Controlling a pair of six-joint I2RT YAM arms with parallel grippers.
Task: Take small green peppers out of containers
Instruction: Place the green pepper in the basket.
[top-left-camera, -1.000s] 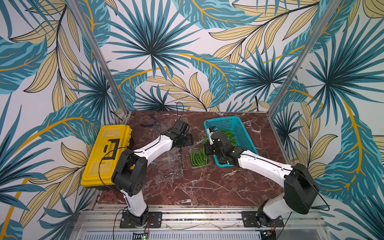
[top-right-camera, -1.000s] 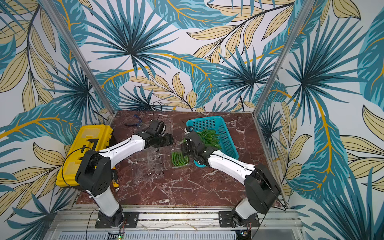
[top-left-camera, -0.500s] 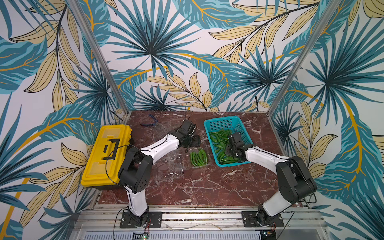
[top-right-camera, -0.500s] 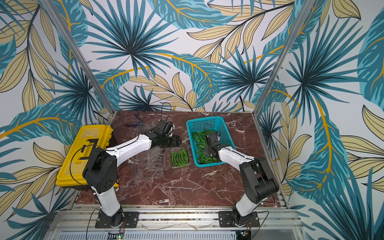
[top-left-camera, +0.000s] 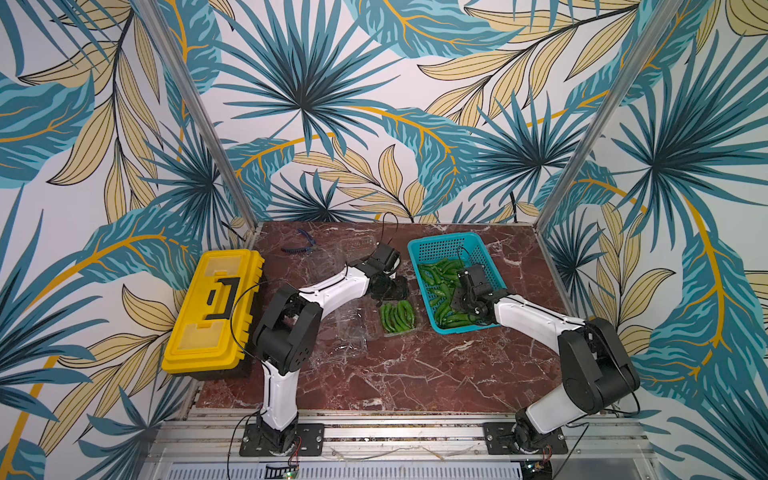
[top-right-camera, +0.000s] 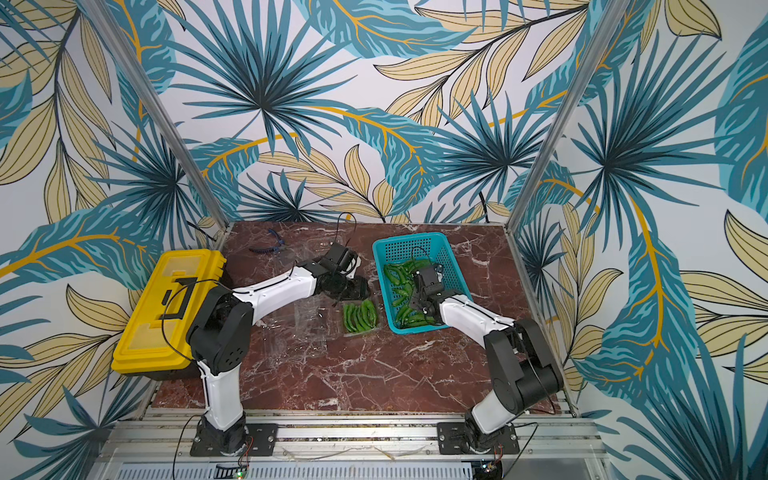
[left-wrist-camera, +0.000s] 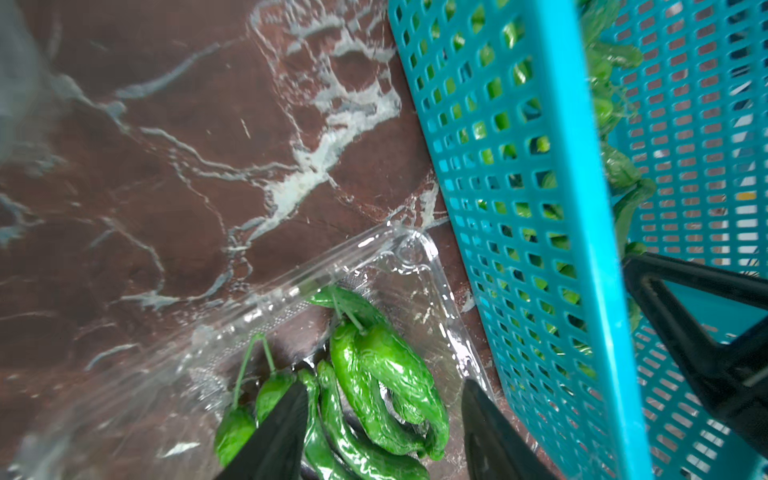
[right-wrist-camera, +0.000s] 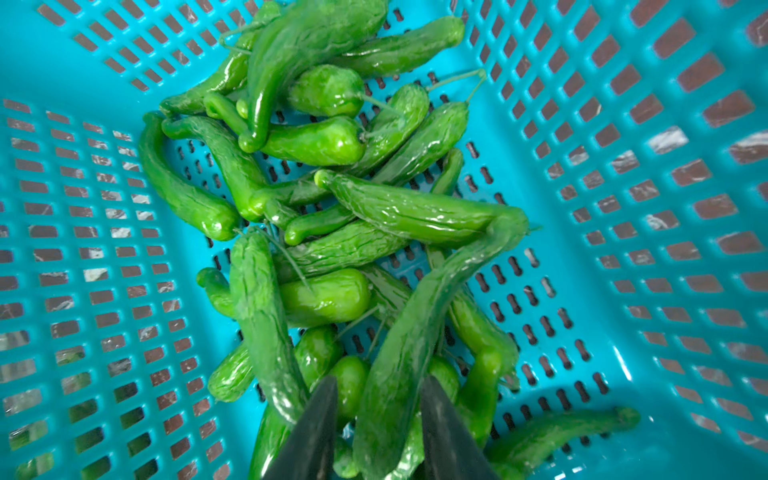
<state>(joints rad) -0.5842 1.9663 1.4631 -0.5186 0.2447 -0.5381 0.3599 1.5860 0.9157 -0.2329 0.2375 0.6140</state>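
Presently the left gripper (left-wrist-camera: 385, 384) is held low over an open clamshell container (left-wrist-camera: 415, 249) at the centre of both top views. Its jaws are apart, straddling the small green peppers (left-wrist-camera: 374, 361) packed side by side in it; none is seen to be clamped. This container is set on the marble desk (top-left-camera: 415, 374), just beside the lower-left corner of the teal basket (top-left-camera: 442, 249). The right gripper (right-wrist-camera: 378, 378) is lowered inside that basket. Its jaws are parted, and one long pepper (right-wrist-camera: 419, 324) lies between them, though whether it is touched cannot be told. A heap of peppers (right-wrist-camera: 324, 299) is spread over the basket floor. A second clear container (top-left-camera: 351, 328) is seen left of the filled one, and a third container (top-left-camera: 353, 245) lies above it in the frame. A yellow toolbox (top-left-camera: 216, 307) is set at the left edge of the desk.
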